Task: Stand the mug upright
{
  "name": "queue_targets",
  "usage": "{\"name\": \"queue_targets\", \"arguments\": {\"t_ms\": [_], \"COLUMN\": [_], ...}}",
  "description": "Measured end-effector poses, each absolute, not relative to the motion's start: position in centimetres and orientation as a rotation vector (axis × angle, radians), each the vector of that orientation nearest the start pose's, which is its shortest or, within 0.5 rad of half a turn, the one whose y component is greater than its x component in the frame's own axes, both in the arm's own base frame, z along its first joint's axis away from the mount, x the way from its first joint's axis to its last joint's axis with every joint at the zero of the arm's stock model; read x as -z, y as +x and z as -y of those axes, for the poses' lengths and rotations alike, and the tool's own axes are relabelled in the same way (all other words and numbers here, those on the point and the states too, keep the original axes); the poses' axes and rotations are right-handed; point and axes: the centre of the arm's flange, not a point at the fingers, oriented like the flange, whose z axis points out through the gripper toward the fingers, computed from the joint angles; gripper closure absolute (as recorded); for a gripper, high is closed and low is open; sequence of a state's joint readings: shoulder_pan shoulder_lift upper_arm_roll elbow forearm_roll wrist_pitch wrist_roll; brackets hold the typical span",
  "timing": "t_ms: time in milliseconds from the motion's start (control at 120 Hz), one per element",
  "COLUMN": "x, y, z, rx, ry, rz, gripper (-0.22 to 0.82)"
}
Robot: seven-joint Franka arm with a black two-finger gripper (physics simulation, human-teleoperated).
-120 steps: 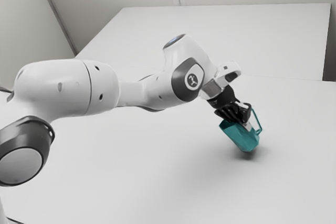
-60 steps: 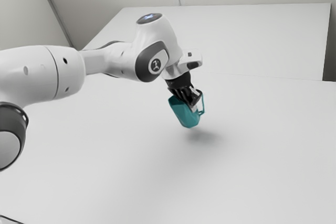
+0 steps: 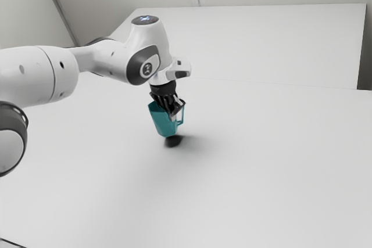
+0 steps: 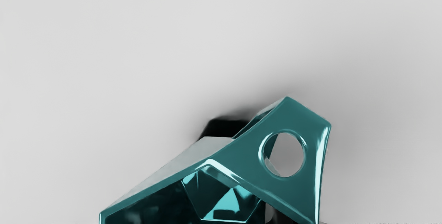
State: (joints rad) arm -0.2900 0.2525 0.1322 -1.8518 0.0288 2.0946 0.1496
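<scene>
Over the smooth white table, the glossy teal faceted mug is clamped near its handle by the black two-finger gripper, mouth upward but leaning, presumably so its base can be levelled and set down.

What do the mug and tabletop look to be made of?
Mug: hard and glossy, with sharp bright highlights along its edges and mirror-like patches inside; could be glazed ceramic, lacquered metal or shiny plastic, the look doesn't settle it.
Tabletop: matte, smooth, pale, no grain, only soft shading; perhaps laminate or painted board.
</scene>
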Motion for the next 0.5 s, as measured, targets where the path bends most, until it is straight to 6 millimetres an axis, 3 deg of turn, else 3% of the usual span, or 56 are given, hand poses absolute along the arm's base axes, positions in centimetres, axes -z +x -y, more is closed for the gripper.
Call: {"name": "queue_targets", "arguments": {"t_ms": [125,242,500], "x": [-38.5,-36.8,-34.8], "y": [61.5,62.0,62.8], "z": [7.6,6.0,5.6], "rx": [-0.020,-0.052,-0.052], "ry": [-3.044,-3.048,-3.044], "rz": [-0.466,-0.452,-0.498], "gripper": [0.79,0.79,0.79]}}
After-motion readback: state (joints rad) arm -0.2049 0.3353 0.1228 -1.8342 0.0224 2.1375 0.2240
